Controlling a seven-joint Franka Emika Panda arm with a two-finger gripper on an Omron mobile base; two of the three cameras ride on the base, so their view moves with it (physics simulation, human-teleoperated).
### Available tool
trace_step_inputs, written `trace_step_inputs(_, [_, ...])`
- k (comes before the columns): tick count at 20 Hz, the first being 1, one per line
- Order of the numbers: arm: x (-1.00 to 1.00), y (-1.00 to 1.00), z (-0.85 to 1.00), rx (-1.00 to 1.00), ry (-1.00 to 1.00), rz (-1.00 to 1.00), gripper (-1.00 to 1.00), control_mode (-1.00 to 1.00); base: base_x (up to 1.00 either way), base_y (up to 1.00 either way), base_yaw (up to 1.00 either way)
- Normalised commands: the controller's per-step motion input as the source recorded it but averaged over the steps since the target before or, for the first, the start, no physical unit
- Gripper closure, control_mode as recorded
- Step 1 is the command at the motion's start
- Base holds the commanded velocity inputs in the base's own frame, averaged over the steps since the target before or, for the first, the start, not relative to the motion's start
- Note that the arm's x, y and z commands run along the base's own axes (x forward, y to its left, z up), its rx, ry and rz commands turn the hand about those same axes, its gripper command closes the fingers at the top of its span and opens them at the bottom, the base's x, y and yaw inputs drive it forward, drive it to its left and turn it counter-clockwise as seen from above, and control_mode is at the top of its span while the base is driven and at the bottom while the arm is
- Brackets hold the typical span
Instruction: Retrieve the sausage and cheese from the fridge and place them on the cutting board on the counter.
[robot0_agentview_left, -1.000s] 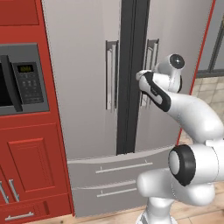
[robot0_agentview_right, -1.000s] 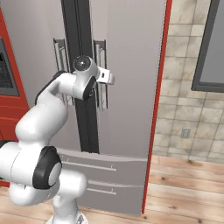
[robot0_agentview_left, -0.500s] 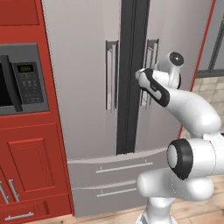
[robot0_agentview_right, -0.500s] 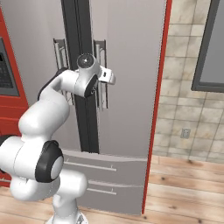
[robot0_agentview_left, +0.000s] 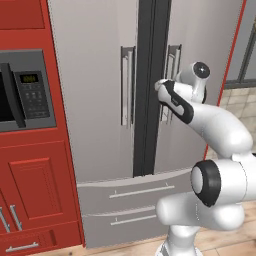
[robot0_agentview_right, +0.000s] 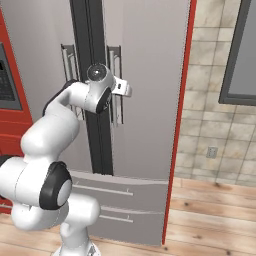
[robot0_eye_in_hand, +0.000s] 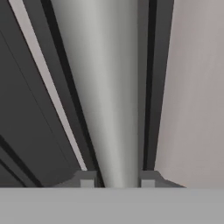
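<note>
The grey fridge (robot0_agentview_left: 100, 75) stands with both doors closed, and it also appears in the right base view (robot0_agentview_right: 150, 75). My gripper (robot0_eye_in_hand: 117, 180) is at the right door's vertical bar handle (robot0_eye_in_hand: 113, 109), with a fingertip pressed against each side of the bar. In the base views the hand (robot0_agentview_left: 172, 100) sits against that handle (robot0_agentview_right: 116, 65) at mid height. The sausage and cheese are hidden behind the closed doors. The cutting board and the counter are out of view.
The left door's handle (robot0_agentview_left: 126, 85) lies just across the dark centre seam. Two drawers (robot0_agentview_left: 135, 192) sit at the fridge's base. A microwave (robot0_agentview_left: 25, 90) is set in red cabinets on the left. A tiled wall (robot0_agentview_right: 215, 100) and wooden floor (robot0_agentview_right: 210, 215) lie to the right.
The fingers have closed from wide open onto the right door handle. The arm has shifted only slightly; the doors have not moved.
</note>
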Motion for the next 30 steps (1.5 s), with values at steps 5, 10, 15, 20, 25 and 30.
trace_step_inputs(5, [-0.16, 0.0, 0.0, 0.0, 0.0, 0.0, 1.0, -1.0, 0.0, 0.0, 0.0])
trace_step_inputs(10, [-0.98, -0.14, 0.0, -0.01, -0.13, -0.06, 1.0, -1.0, 0.0, 0.0, 0.0])
trace_step_inputs(15, [-1.0, -0.77, 0.0, 0.0, -0.09, -0.01, 1.0, -1.0, 0.0, 0.0, 0.0])
trace_step_inputs(20, [-0.99, -1.0, 0.0, 0.0, -0.05, 0.0, 1.0, -1.0, 0.0, 0.0, 0.0])
trace_step_inputs(25, [-0.28, -0.8, 0.0, 0.05, -0.03, 0.11, -1.0, -1.0, 0.0, 0.0, 0.0])
trace_step_inputs(30, [-0.13, -0.19, 0.21, 0.05, 0.12, 0.03, -1.0, -1.0, 0.0, 0.0, 0.0])
